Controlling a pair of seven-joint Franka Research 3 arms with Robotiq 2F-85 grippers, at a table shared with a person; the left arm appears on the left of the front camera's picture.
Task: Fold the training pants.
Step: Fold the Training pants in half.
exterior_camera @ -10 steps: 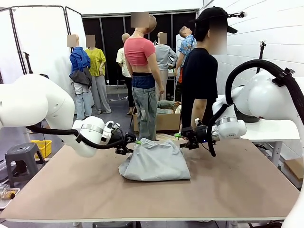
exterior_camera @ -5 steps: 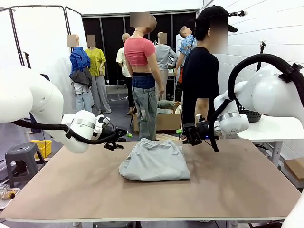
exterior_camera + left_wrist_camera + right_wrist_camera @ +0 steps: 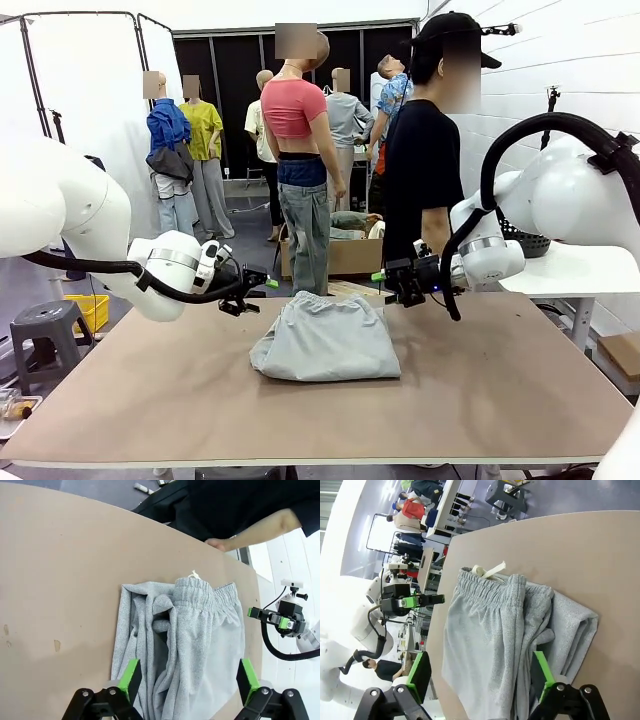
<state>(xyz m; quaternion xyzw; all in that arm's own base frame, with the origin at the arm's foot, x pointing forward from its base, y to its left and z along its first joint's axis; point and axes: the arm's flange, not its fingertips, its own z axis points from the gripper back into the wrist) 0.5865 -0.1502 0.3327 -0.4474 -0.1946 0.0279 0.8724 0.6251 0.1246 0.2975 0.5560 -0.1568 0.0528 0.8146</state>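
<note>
The training pants (image 3: pixel 325 342) lie folded in a light grey bundle at the middle of the table, waistband toward the far edge. In the left wrist view the training pants (image 3: pixel 186 630) show their gathered waistband and a white drawstring. My left gripper (image 3: pixel 264 286) hovers open, left of the waistband and apart from it; its green fingers (image 3: pixel 131 678) are spread wide above the cloth. My right gripper (image 3: pixel 386 282) hangs open off the waistband's right corner, touching nothing. Its fingers (image 3: pixel 540 673) point toward the training pants (image 3: pixel 492 645) from the right.
A person in a black shirt (image 3: pixel 421 165) stands at the far edge, one hand (image 3: pixel 219 543) near the table rim. The brown table (image 3: pixel 480 390) has free room on all sides of the cloth. A white side table (image 3: pixel 575 272) with a black basket (image 3: pixel 527 246) stands right.
Both grippers have drawn back from the waistband, the left one sliding well to the left and opening wider. The pants lie where they were.
</note>
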